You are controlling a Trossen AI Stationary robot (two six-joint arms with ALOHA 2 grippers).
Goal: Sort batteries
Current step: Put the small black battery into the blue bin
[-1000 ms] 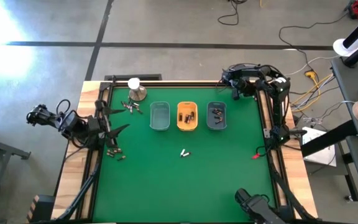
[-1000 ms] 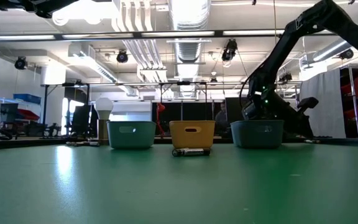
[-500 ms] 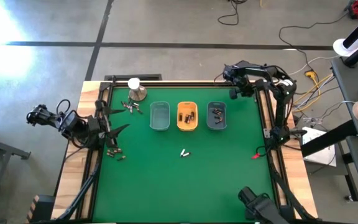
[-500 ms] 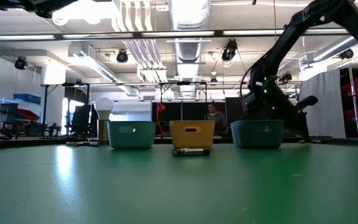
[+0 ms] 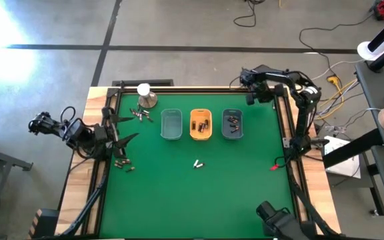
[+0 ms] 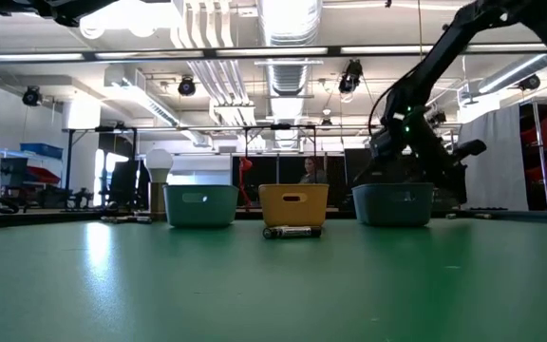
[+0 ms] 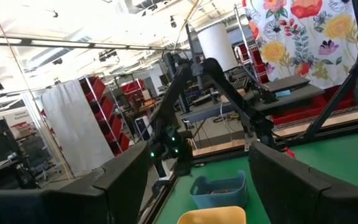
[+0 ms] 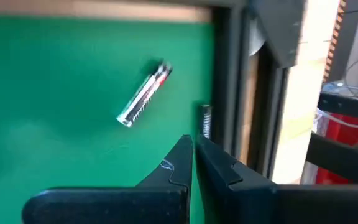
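Right gripper (image 8: pixel 192 163) near unreadable-label battery (image 8: pixel 144 94)

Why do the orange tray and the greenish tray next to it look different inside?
The orange tray holds a few batteries; the greenish tray looks empty. The orange one sits in the middle of the row, the greenish one at the left end. Both are small, open-topped and about the same size.
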